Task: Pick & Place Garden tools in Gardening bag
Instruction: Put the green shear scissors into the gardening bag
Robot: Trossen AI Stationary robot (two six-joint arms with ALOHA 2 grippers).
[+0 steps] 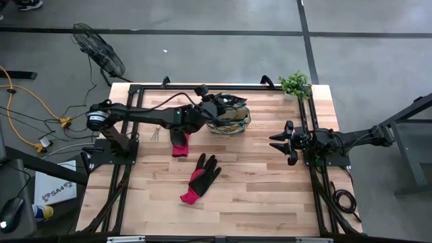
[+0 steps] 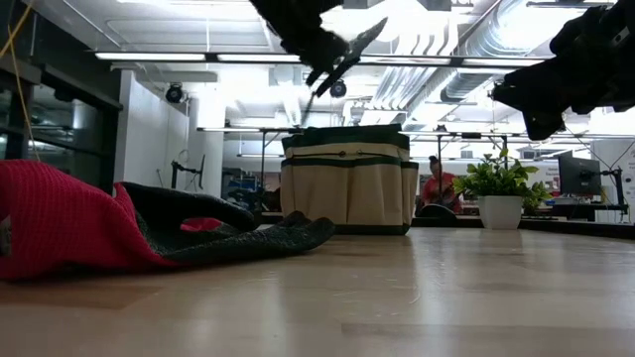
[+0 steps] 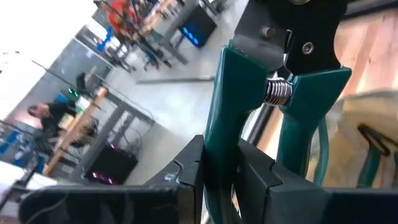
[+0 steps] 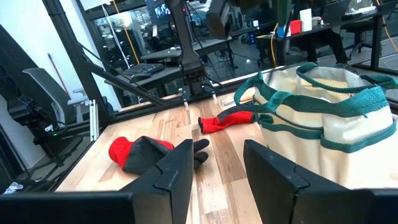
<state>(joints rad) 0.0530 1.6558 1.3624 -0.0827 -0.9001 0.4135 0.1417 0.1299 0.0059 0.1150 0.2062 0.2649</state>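
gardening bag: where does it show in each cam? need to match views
High view: gardening bag at the table's far middle, under the left gripper.
Low view: centre of the picture, standing upright, plant pot to its right.
Left wrist view: pale fabric and green trim at the right edge, behind the held pruners.
Right wrist view: right side.
Shared landmark: the red-and-black glove in front of it.

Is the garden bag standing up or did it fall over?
Standing up. In the low view the gardening bag sits flat on the table, its sides straight, opening at the top.
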